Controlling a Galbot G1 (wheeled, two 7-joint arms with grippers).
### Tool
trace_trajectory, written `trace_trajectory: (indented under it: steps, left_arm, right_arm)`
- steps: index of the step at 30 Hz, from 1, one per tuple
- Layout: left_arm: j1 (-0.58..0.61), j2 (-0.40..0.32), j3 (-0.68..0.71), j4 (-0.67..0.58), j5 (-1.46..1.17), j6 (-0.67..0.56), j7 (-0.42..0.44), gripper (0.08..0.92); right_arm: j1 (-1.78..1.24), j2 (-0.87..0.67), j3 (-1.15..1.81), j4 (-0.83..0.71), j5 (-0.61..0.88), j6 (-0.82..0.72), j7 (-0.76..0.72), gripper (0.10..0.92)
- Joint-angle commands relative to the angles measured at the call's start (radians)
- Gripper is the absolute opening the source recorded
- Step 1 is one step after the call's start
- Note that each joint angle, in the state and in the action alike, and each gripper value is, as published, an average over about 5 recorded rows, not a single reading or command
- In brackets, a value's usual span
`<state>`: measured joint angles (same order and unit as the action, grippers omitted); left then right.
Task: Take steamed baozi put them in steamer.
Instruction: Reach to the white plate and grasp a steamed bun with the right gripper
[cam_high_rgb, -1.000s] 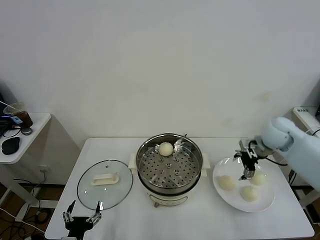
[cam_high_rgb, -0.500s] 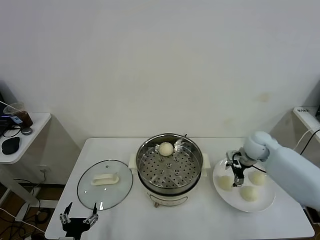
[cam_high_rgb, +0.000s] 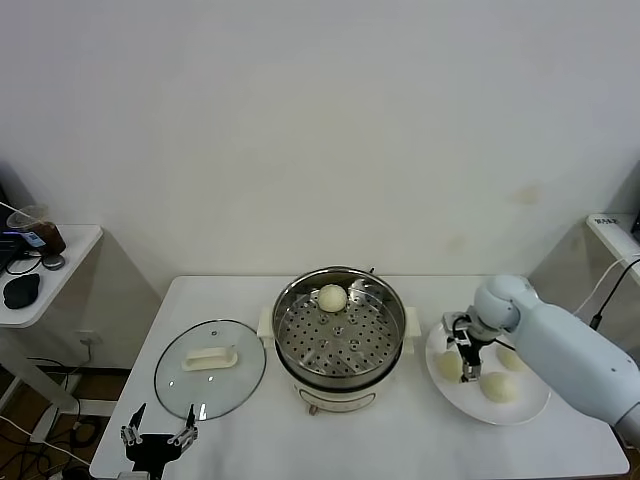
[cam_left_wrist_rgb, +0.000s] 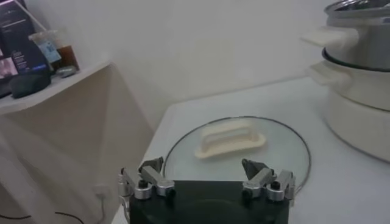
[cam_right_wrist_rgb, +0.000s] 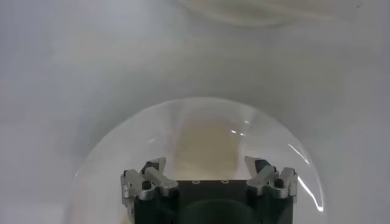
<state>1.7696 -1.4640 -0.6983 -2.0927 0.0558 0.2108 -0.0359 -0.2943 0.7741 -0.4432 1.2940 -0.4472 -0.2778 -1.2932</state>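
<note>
The steamer (cam_high_rgb: 340, 335) stands mid-table with one steamed baozi (cam_high_rgb: 332, 297) on its perforated floor. Three more baozi lie on the white plate (cam_high_rgb: 535, 395) to its right: one at the left (cam_high_rgb: 447, 367), one at the front (cam_high_rgb: 498, 387), one at the back right (cam_high_rgb: 516, 357). My right gripper (cam_high_rgb: 465, 350) hangs open just over the left one. In the right wrist view that baozi (cam_right_wrist_rgb: 207, 140) sits between and just beyond the spread fingers of the gripper (cam_right_wrist_rgb: 207, 165), with no contact showing. My left gripper (cam_high_rgb: 158, 438) waits open at the table's front left.
The glass lid (cam_high_rgb: 210, 368) with its white handle lies flat left of the steamer and shows just ahead of my left gripper (cam_left_wrist_rgb: 204, 169) as the lid (cam_left_wrist_rgb: 286, 152). A side shelf (cam_high_rgb: 45, 270) with small objects stands at far left. The table's front edge runs close below the plate.
My right gripper has come almost straight down to just over the left bun. It stays open. The left arm has barely shifted.
</note>
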Motion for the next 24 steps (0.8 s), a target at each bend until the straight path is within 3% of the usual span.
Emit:
trace_trajectory:
  steps: [1, 7, 18, 24]
  left_arm:
    - [-0.001, 0.000, -0.001, 0.003, 0.000, 0.000, 0.000, 0.823]
    - [-0.003, -0.001, 0.003, 0.010, 0.000, -0.001, -0.002, 0.823]
    - [-0.005, -0.003, 0.013, 0.003, 0.001, 0.002, -0.002, 0.823]
    - [-0.023, -0.006, 0.032, 0.008, 0.002, 0.006, 0.000, 0.823]
  right_arm:
    - [-0.013, 0.018, 0.008, -0.025, -0.029, 0.003, 0.006, 0.823]
    - [-0.017, 0.015, 0.011, -0.028, -0.017, -0.011, 0.006, 0.804]
    - [-0.021, 0.001, 0.030, -0.018, 0.026, -0.025, 0.016, 0.540]
    - [0.045, -0.085, 0.014, 0.042, 0.131, -0.048, -0.005, 0.485]
